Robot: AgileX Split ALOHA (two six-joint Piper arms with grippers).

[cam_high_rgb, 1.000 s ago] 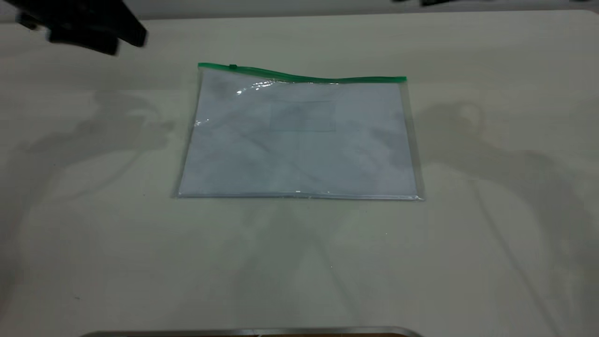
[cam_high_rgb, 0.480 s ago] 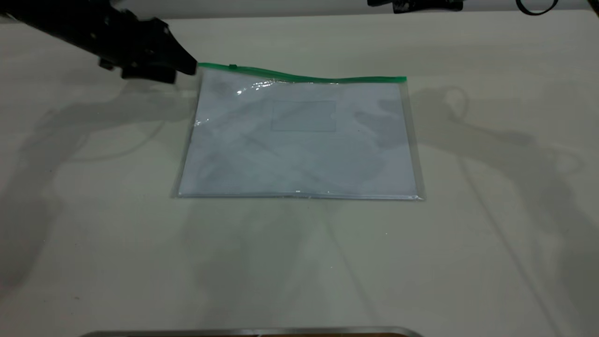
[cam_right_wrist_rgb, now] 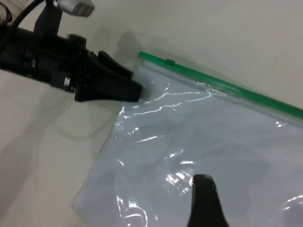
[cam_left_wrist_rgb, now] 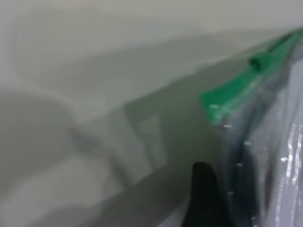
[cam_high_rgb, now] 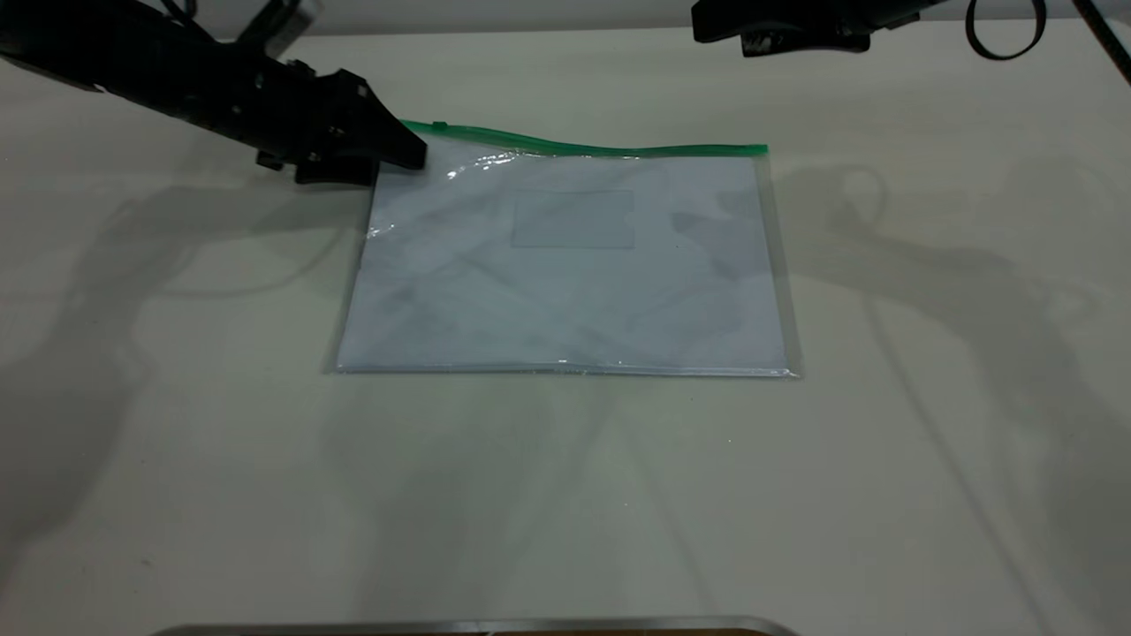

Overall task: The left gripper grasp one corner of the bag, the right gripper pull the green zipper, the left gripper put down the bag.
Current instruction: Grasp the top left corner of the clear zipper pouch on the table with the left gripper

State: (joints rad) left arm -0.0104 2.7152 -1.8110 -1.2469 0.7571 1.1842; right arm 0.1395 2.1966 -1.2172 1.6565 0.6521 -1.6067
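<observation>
Fingers [cam_high_rgb: 402, 152] of the left gripper [cam_high_rgb: 411, 157] were seen drawn close together into a narrow wedge at the far left corner of the bag [cam_high_rgb: 565, 265], their tips lying over that corner; whether plastic was actually pinched between them could not be told. In the right wrist view the same gripper [cam_right_wrist_rgb: 135, 90] was shown with its tips touching the bag's [cam_right_wrist_rgb: 203, 156] edge just beside the end of the green zipper [cam_right_wrist_rgb: 222, 85].

Nearest the camera, a metal edge [cam_high_rgb: 477, 625] was visible at the near rim of the tabletop [cam_high_rgb: 177, 442]. Beyond it, the bag was laid flat near the middle of the tabletop, white paper showing through the clear plastic, with a small clear card pocket [cam_high_rgb: 573, 218] in its far half. Along the far long edge the green zipper [cam_high_rgb: 601, 146] was run, slightly wavy, and its slider tab [cam_high_rgb: 438, 126] was placed close to the left end, just right of the left fingers. In the left wrist view the zipper's end [cam_left_wrist_rgb: 236, 92] and the slider [cam_left_wrist_rgb: 261, 61] were blurred.

Farthest away, the right gripper [cam_high_rgb: 707, 22] was held above the far edge of the tabletop, well apart from the bag; its finger opening could not be told.
</observation>
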